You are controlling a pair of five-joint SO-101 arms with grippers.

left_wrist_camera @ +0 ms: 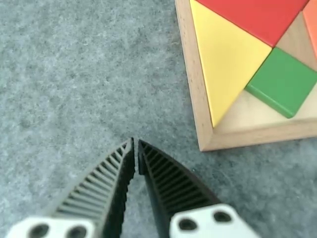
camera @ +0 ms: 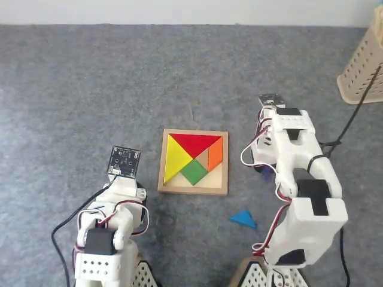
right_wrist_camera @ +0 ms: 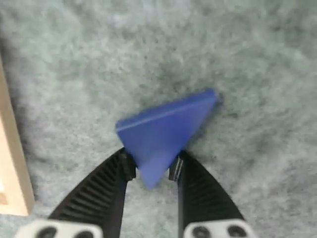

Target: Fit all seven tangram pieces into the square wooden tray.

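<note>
Square wooden tray flat on grey carpet. Inside: red large triangle along far edge, yellow large triangle along left edge, green square near centre, set as diamond, orange piece against right edge. Near-right part bare wood. Light blue triangle flat on carpet, apart from tray's near-right corner. Dark blue triangle right of tray, one corner pinched between fingers of right gripper.

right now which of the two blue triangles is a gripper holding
The darker blue triangle, pinched at one corner by the right gripper. The lighter blue triangle lies loose on the carpet, untouched.
</note>
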